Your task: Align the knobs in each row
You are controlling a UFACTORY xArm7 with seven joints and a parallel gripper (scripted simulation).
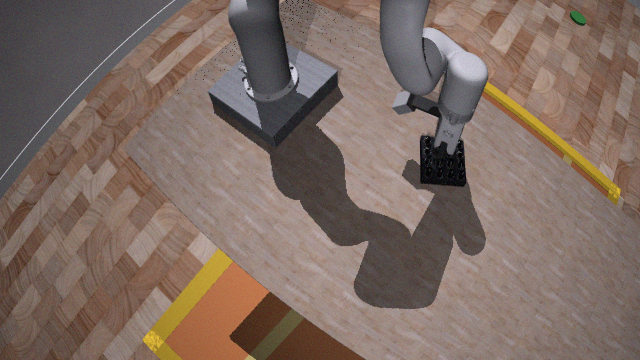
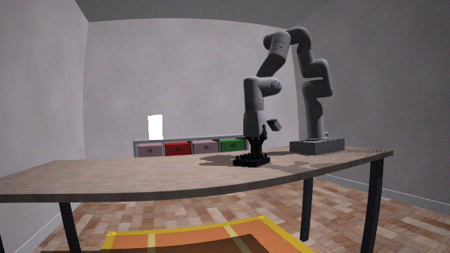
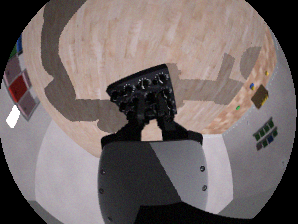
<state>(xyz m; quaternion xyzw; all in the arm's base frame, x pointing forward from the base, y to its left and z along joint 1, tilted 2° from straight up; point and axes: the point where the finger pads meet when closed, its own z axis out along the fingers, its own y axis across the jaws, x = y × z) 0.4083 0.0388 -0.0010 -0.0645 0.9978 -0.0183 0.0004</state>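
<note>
The black knob box (image 1: 443,161) stands on the wooden table, right of the arm's base; it also shows in the side view (image 2: 251,160) and the wrist view (image 3: 143,92). Its knobs are small dark studs, and their white lines and the printed names are too small to read. My gripper (image 1: 445,148) points straight down over the part of the box farther from the arm's base. In the side view (image 2: 256,152) its fingertips are down among the knobs. In the wrist view (image 3: 154,117) the fingers stand narrowly apart on either side of a knob in the nearest row. I cannot see them pressing on it.
The arm's grey base block (image 1: 272,92) sits on the table behind the box. A low shelf with pink, red and green drawers (image 2: 190,147) stands beyond the far table edge. The table's curved front edge (image 2: 211,191) is well away from the box.
</note>
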